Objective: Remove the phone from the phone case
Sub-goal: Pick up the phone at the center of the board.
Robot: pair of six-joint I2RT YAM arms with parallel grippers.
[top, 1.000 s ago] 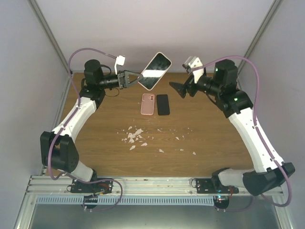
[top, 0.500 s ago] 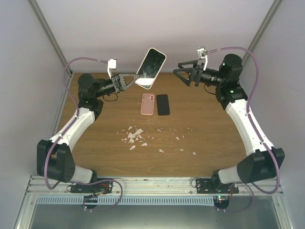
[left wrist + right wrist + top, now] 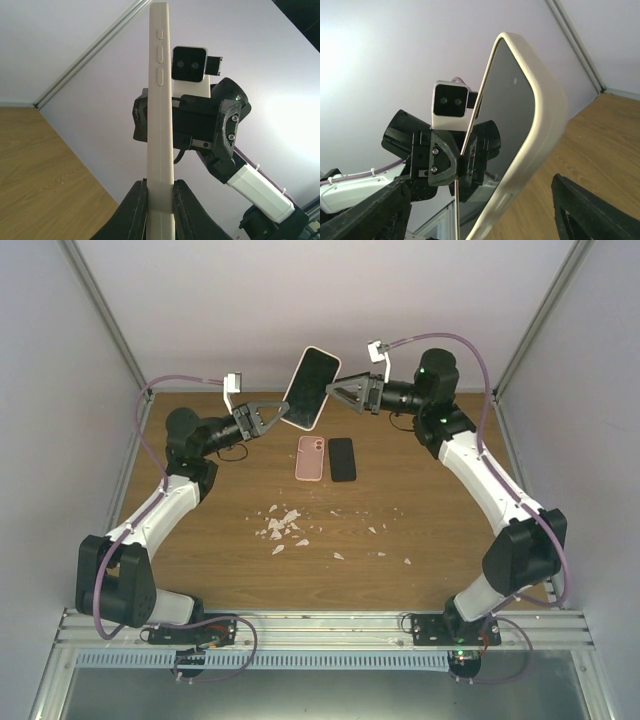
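My left gripper (image 3: pixel 283 412) is shut on the lower end of a phone in a white case (image 3: pixel 311 387) and holds it tilted in the air above the table's far edge. In the left wrist view the cased phone (image 3: pixel 160 110) stands edge-on between the closed jaws of the left gripper (image 3: pixel 159 200). My right gripper (image 3: pixel 335 397) is open, its tips right beside the phone's right edge. In the right wrist view the dark screen and white rim of the phone (image 3: pixel 520 125) fill the space between the spread fingers (image 3: pixel 600 212) of the right gripper (image 3: pixel 480 220), apart from them.
A pink phone case (image 3: pixel 311 458) and a black phone (image 3: pixel 342 458) lie side by side on the wooden table (image 3: pixel 450 530) under the raised phone. Several white scraps (image 3: pixel 283 525) are scattered mid-table. Grey walls enclose the sides and back.
My right arm has swung left and brought its open gripper up to the phone's right edge. My left arm has shifted slightly, still gripping the cased phone.
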